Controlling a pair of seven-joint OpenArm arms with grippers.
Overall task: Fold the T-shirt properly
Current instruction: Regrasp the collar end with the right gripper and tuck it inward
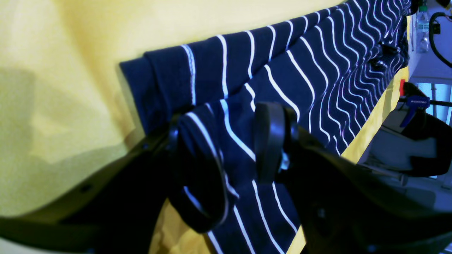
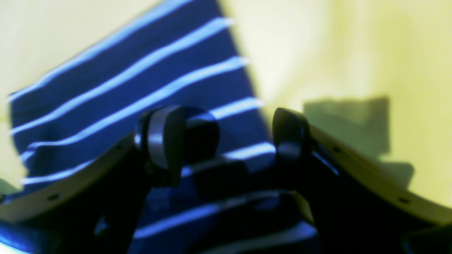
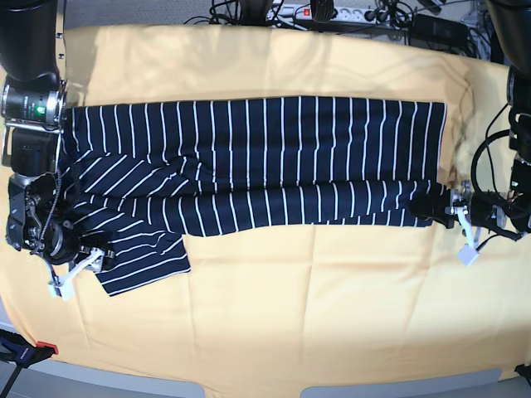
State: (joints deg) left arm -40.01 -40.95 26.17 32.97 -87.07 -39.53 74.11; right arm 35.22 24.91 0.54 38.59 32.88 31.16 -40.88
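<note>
- Base view: T-shirt (image 3: 249,157) lies spread lengthwise across the yellow cloth (image 3: 290,307) covering the table, long side running left to right, nearer the far edge than the near edge.
- Shirt partly folded: a long band along its near side is doubled over, its stripes upright like those of the body.
- At the table's left end a sleeve flap sticks out toward the near edge, stripes running diagonally.
- Right gripper (image 3: 91,262) sits at that sleeve flap, near the left edge of the table; arm comes down along the left edge.
- Right wrist view: blurry; right gripper (image 2: 229,141) jaws stand wide apart, straddling the sleeve's edge, striped fabric under and between them; no pinch visible, so open.
- Left gripper (image 3: 440,209) is at the shirt's right end, on the corner of the folded band, near the table's right edge.
- Left wrist view: left gripper (image 1: 226,148) jaws spread with a bunched fold of T-shirt (image 1: 317,70) between them; the left finger (image 1: 174,134) touches the fabric, the right finger (image 1: 270,141) is over the striped fabric too; can't tell if the fabric is actually clamped.
- Yellow cloth (image 1: 63,88) shows above and below the shirt in that view.
- Blue clamp (image 1: 415,106) off the table edge, background.
- Cables and a power strip (image 3: 332,12) along the far edge.
</note>
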